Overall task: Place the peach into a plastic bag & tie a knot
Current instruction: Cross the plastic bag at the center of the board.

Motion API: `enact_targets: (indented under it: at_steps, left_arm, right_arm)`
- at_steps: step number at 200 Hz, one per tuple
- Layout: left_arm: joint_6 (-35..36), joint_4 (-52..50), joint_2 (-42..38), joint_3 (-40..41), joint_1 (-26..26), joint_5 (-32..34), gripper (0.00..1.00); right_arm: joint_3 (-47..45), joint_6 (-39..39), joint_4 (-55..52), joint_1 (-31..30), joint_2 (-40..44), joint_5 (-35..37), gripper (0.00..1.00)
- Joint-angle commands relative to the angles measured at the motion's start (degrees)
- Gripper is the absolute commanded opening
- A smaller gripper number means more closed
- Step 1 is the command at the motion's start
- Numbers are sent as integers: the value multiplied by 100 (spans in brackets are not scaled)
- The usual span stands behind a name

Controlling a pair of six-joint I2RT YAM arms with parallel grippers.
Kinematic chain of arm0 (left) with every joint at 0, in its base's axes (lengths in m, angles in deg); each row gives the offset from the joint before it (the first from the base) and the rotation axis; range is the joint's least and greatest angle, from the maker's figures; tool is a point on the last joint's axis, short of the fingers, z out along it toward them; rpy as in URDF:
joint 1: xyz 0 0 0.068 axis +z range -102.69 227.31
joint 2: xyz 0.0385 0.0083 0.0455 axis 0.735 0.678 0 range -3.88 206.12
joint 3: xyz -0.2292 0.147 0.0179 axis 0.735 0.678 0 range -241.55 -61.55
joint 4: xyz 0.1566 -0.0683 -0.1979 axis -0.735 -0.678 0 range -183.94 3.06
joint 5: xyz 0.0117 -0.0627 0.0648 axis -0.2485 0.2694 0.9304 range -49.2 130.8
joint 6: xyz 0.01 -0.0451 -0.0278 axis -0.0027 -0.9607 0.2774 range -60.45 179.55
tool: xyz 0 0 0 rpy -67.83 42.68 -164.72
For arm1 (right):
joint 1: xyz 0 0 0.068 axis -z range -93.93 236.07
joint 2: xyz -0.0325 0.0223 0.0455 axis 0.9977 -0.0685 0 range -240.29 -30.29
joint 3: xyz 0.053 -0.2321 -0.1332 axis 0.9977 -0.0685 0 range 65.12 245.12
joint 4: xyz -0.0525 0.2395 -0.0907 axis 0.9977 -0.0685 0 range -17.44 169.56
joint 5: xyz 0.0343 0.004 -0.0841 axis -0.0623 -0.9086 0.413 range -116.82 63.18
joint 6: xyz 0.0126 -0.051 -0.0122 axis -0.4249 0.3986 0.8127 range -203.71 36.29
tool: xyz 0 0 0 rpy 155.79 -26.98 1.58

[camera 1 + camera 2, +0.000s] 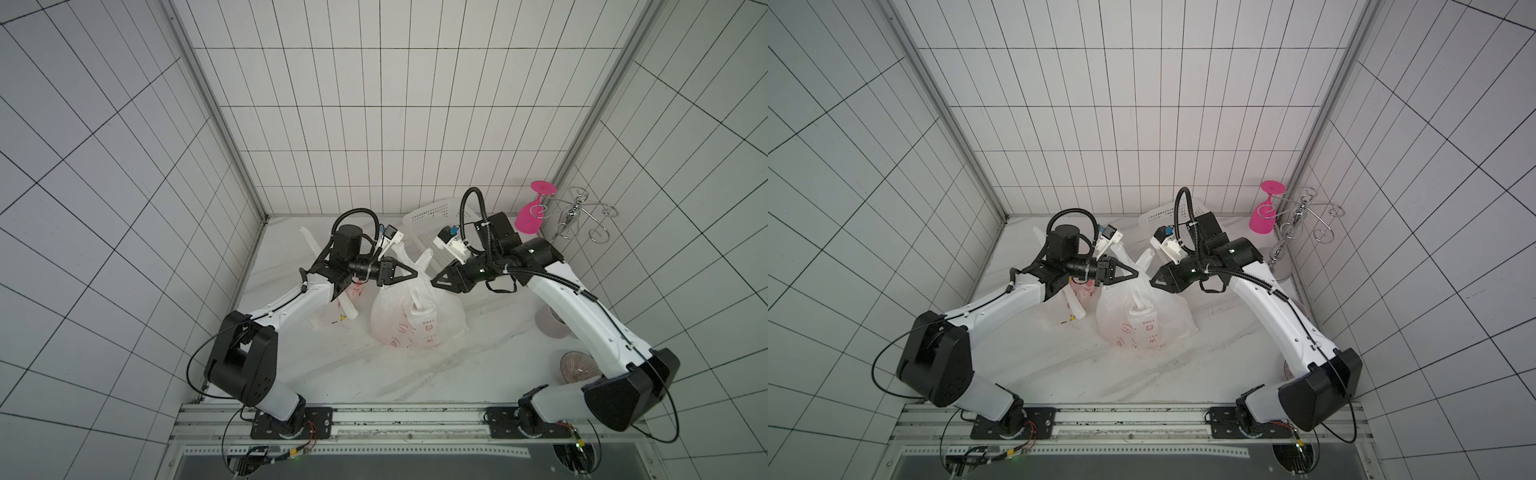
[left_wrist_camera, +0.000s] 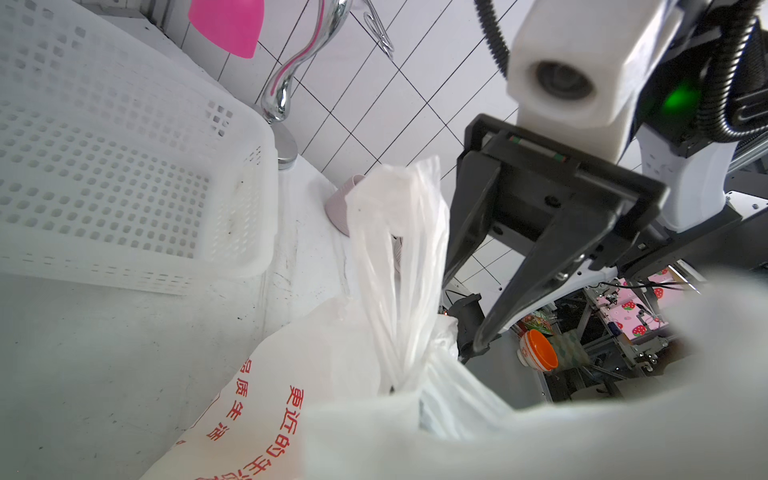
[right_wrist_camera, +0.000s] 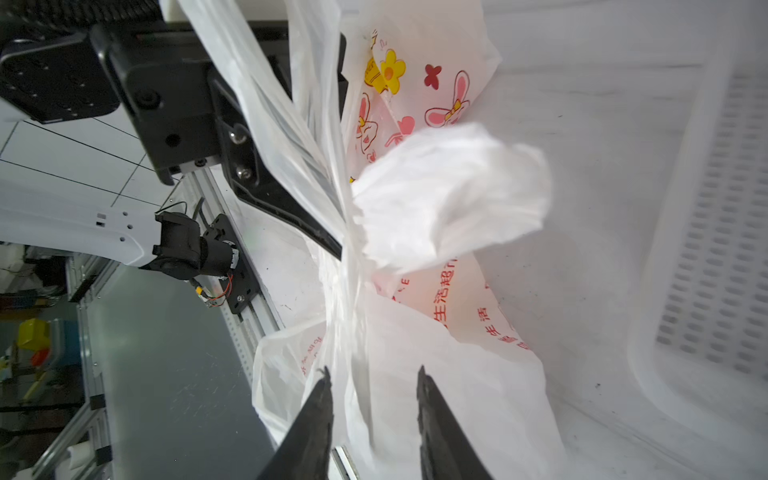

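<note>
1. Centre of both top views: the plastic bag (image 1: 440, 316) sits on the tabletop (image 1: 457, 374), belly rounded and red print showing.
2. The left gripper (image 1: 415, 274) points in from the left of the frame, right above the bag's gathered neck, jaws clamped together. In the right wrist view one of its black fingers (image 3: 291, 208) lies along a stretched handle strip, and it is pinching that plastic.
3. The right gripper (image 3: 374, 390) faces it from the right side of the frame, tip close to tip. Its jaws stand apart; bag plastic lies beyond the fingertips, not squeezed.
4. A free handle loop (image 2: 399, 249) stands up between the two grippers.
5. The peach? Can't pick it out, the cloudy plastic hides whatever is inside.
6. A second bag with bunny print (image 3: 415, 95) lies just beside the first, under the left arm.
7. The white basket (image 1: 424, 220) sits behind, at the back of the tabletop.
</note>
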Motion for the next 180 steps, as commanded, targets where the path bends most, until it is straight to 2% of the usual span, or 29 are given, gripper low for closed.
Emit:
enact_targets:
  at_steps: [1, 26, 36, 63, 92, 104, 120, 133, 152, 180]
  left_arm:
    - [80, -5, -200, 28, -2, 220, 0]
    - [99, -123, -290, -2, -6, 391, 0]
    - [161, -216, -328, -5, -6, 452, 0]
    - [237, -328, -368, 30, -48, 524, 0]
    - [324, -412, -385, 41, -163, 590, 0]
    - [351, -448, -385, 49, -166, 603, 0]
    - [387, -492, -394, 50, -165, 634, 1]
    - [388, -486, -410, 54, -155, 630, 2]
    - [372, -390, -428, 102, -154, 645, 8]
    - [309, -179, -411, 202, -153, 692, 21]
  right_arm:
    - [458, -1601, 10, 103, 184, 547, 47]
    - [969, -2826, 45, 56, -165, 375, 48]
    - [1122, -3105, 102, -26, -241, 571, 57]
    - [1459, -3507, 379, -214, -493, 843, 69]
    - [1854, -3586, 361, -294, -939, 851, 66]
    - [1974, -3566, 386, -334, -1045, 861, 59]
    - [2103, -3496, 423, -367, -1128, 753, 35]
    - [2148, -3431, 413, -386, -1157, 660, 20]
    - [2148, -3371, 488, -395, -1175, 484, 2]
    - [2004, -3519, 790, -402, -1122, 221, 0]
